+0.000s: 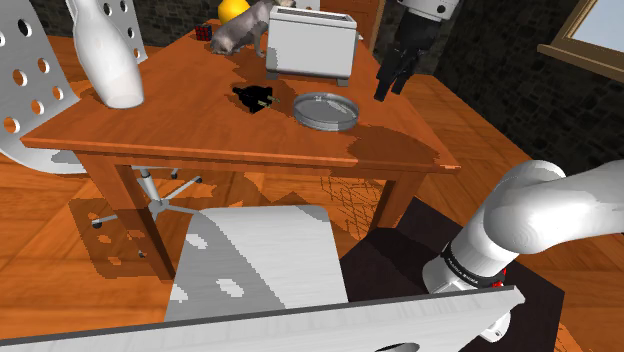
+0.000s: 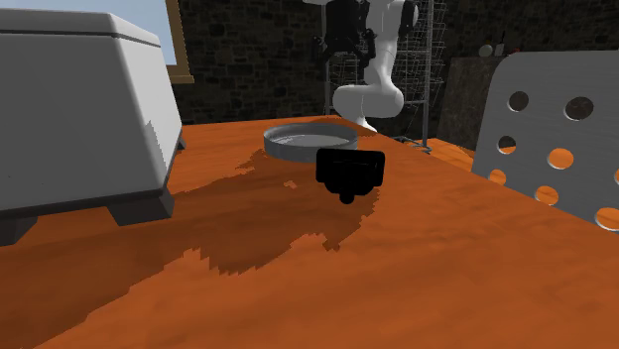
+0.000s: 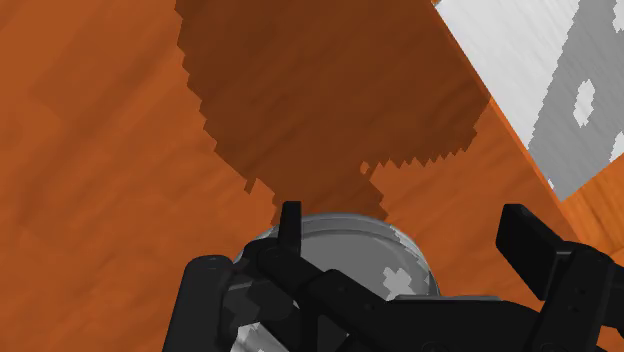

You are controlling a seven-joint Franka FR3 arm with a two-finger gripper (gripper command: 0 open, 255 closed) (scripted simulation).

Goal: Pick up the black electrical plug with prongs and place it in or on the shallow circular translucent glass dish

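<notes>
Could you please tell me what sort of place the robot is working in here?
Probably a kitchen or dining area in a house: a wooden table carries a white toaster-like appliance, perforated white chairs stand beside it, and a window shows behind.

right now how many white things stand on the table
2: a tall vase at the shoulder view's left, a boxy appliance behind the dish; others may be hidden.

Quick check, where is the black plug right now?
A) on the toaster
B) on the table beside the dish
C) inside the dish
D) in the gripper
B: the plug lies on the table next to the dish, and the open gripper above holds nothing.
</notes>
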